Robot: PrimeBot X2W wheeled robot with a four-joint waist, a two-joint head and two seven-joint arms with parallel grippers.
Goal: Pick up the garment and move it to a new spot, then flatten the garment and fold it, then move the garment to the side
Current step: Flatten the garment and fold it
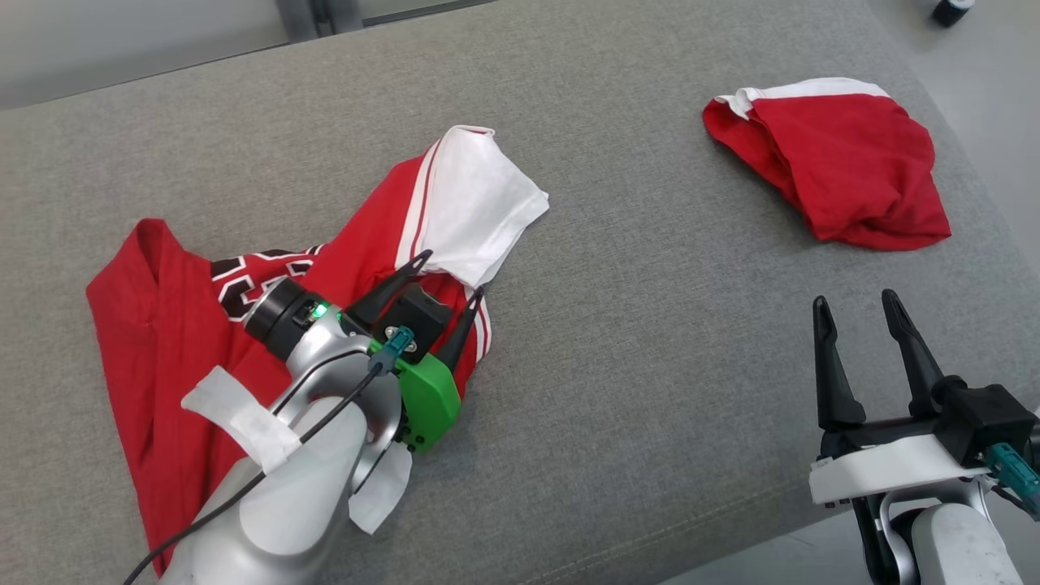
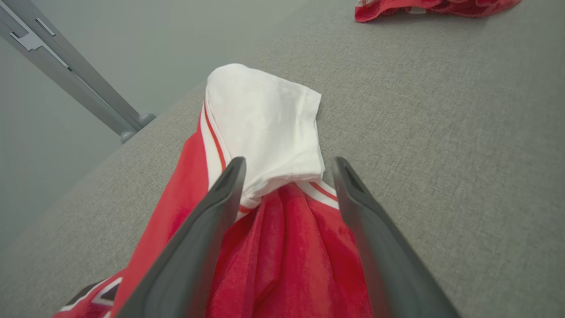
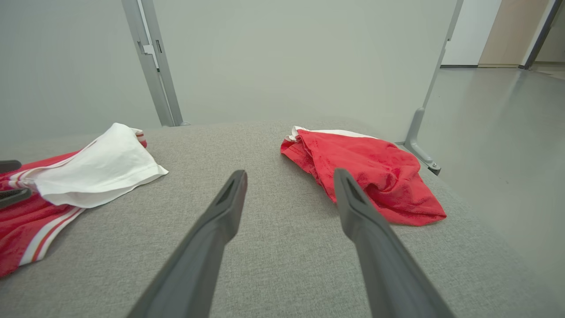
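Observation:
The garment (image 1: 187,325), a red jersey with black-and-white lettering and a white sleeve (image 1: 479,203), lies crumpled on the left of the grey cushioned surface (image 1: 634,325). My left gripper (image 1: 452,275) is open low over it. In the left wrist view its fingers straddle the bunched cloth (image 2: 287,238) where the white sleeve (image 2: 265,115) meets the red body, with the left gripper (image 2: 289,163) not closed on it. My right gripper (image 1: 855,299) stands open near the front right edge, above bare cushion, nothing between its fingers (image 3: 220,216).
A second red garment (image 1: 845,175) with a white band lies crumpled at the far right; it also appears ahead of the right gripper (image 3: 366,176). Metal frame posts (image 3: 152,62) stand behind the cushion. Floor (image 3: 507,132) drops away on the right.

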